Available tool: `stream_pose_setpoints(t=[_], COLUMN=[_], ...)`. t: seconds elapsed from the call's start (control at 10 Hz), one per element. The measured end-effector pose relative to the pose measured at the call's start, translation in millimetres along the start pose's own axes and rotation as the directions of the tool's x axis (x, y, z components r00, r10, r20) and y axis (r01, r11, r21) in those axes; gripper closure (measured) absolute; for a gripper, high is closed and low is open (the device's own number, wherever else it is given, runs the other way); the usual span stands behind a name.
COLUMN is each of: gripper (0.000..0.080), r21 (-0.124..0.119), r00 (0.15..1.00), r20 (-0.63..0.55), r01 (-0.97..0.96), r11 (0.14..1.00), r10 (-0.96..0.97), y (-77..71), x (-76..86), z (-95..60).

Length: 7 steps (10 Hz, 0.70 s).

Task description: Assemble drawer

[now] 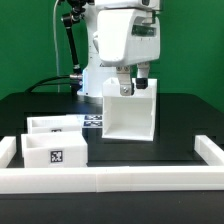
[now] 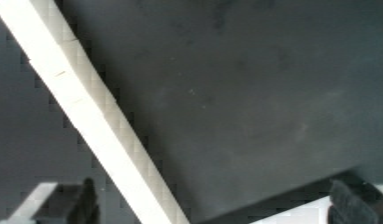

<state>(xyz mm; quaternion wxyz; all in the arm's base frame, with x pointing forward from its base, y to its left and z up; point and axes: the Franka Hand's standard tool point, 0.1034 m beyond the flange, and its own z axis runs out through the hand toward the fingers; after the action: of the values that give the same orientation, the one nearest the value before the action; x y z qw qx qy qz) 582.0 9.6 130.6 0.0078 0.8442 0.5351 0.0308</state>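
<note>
Tool (image 1: pixel 132 91) spread wide, gripping nothing — in the air in front of housing (image 1: pixel 130 118); trays (image 1: pixel 55 152) well apart.

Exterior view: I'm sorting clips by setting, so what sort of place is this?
Probably a robotics lab bench: a robot arm over a black table, a white rim wall fencing it, and tagged drawer parts.

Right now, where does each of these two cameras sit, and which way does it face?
Exterior view: off the arm, facing the table from the side; shows the housing, a tray beside it, and the gripper in front of the housing.
Wrist view: on the wrist, looking down between the open fingertips at a white edge over dark ground.
Shared: the gripper; the edge is probably the white rim wall.
</note>
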Motion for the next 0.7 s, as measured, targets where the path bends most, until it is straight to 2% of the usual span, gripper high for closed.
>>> stream_pose_setpoints(t=[0.5, 0.6, 0.7], gripper=[0.015, 0.015, 0.015], r21=[0.007, -0.003, -0.016], r00=[1.0, 0.998, 0.989], r20=[-0.006, -0.009, -0.013], r01=[0.006, -0.061, -0.145], r11=[1.0, 0.998, 0.989], r10=[-0.006, 0.061, 0.145], y=[-2.9, -5.2, -17.0], x=[-1.3, -2.1, -6.1], z=[1.0, 0.6, 0.2])
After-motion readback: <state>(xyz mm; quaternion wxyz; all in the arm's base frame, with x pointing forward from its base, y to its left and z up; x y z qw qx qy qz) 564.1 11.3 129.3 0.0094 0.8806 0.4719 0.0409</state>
